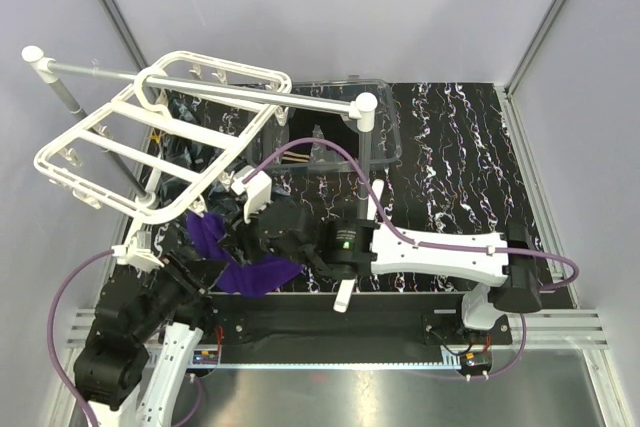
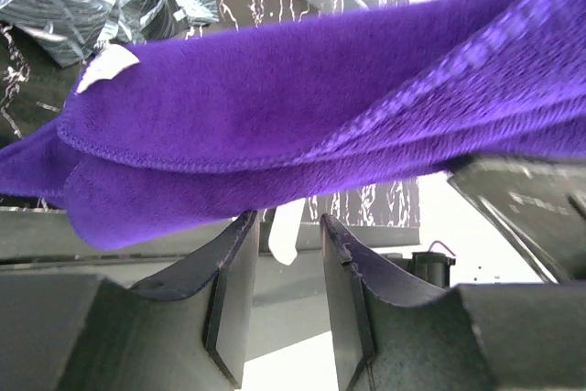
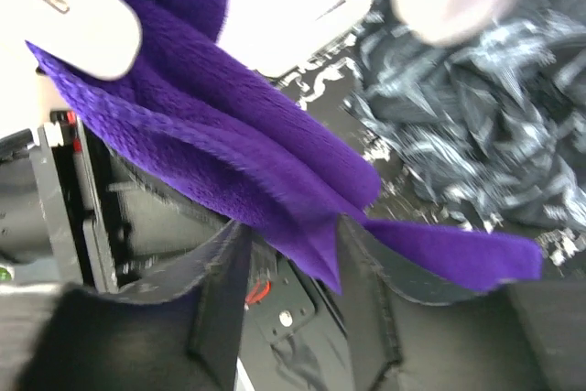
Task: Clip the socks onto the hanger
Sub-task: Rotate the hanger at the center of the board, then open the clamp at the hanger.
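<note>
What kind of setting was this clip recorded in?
Most likely a lab robot cell, not a home laundry room: plain grey walls with metal corner posts, a black marbled mat on the table, and a white grid hanger hung on a silver rod stand for the trial.

Purple cloth (image 2: 302, 107) cut off by frame edges; pincer contact unclear.
</note>
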`<action>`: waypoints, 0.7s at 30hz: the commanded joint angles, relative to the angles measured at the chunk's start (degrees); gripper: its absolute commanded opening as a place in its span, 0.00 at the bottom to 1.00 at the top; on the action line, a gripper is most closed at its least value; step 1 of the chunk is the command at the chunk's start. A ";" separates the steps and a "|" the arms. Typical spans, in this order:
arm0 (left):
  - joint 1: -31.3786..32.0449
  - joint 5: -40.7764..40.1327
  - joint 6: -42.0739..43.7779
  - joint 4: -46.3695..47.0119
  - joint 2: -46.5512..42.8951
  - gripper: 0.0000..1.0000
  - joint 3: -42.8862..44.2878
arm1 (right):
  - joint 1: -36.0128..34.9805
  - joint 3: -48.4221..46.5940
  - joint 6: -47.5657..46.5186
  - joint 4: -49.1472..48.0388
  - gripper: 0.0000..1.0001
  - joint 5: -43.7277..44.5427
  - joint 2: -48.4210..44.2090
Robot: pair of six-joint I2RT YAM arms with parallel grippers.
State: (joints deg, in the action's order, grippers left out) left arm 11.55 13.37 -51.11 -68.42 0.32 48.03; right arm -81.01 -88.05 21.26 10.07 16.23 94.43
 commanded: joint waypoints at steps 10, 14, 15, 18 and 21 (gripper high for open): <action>-0.74 -1.85 0.57 1.63 -9.37 0.38 3.29 | -0.29 3.32 -1.12 11.46 0.55 1.08 -13.65; -0.74 0.25 1.28 -0.13 -9.37 0.38 6.02 | -0.20 5.43 -4.29 12.43 0.56 3.72 -17.87; -0.83 1.21 1.19 0.56 -9.37 0.38 6.54 | -0.29 5.61 -5.08 12.17 0.54 3.98 -18.92; -0.74 5.17 1.37 3.46 -9.37 0.38 9.00 | -0.29 6.84 -8.76 8.94 0.50 1.80 -19.29; -0.74 9.83 1.46 7.84 -9.28 0.37 11.29 | -0.20 8.15 -10.70 3.76 0.48 -0.49 -17.45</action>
State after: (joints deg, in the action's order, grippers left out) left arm 11.14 16.64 -50.81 -67.77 0.32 56.49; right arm -81.01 -81.32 14.92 20.25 17.34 75.61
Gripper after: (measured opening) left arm 0.378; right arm 0.484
